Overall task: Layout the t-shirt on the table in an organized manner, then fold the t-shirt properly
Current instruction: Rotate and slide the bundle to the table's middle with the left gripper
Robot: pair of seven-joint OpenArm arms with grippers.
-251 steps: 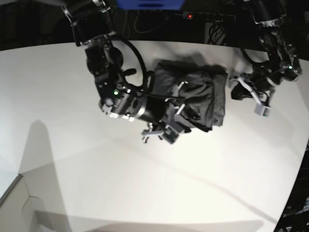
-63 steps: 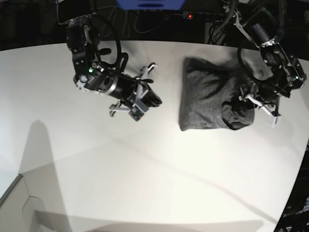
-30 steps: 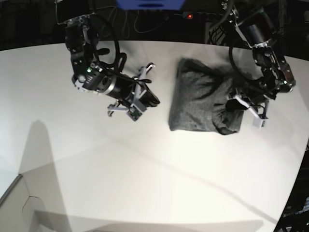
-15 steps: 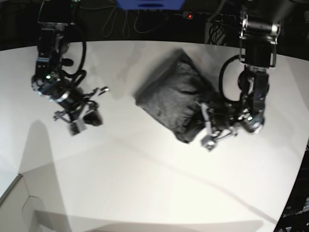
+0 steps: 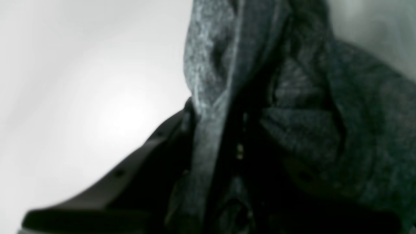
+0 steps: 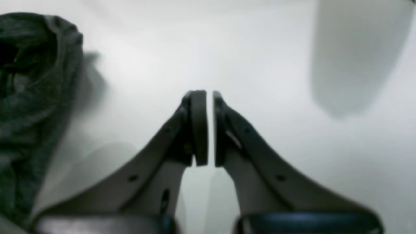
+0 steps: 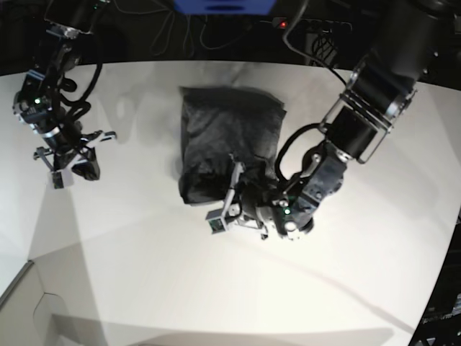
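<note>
The dark grey t-shirt [image 7: 227, 137] lies as a folded, bunched bundle on the white table [image 7: 144, 252], at mid back. My left gripper [image 7: 227, 198] reaches in from the view's right and is shut on the bundle's near edge. In the left wrist view the grey cloth [image 5: 211, 65] fills the space between the jaws, and both dark fingers show. My right gripper [image 7: 65, 171] hovers over bare table at the far left, well away from the shirt. In the right wrist view it [image 6: 209, 126] is shut and empty, with the shirt [image 6: 29, 97] at the left edge.
A blue object [image 7: 223, 6], cables and a power strip with a red light [image 7: 282, 24] sit beyond the table's back edge. A pale box corner [image 7: 21, 310] shows at the bottom left. The table's curved edge runs down the right side.
My left arm has swung toward the view's left with the shirt in its grip, dragging and turning the bundle. My right arm has pulled back further to the left.
</note>
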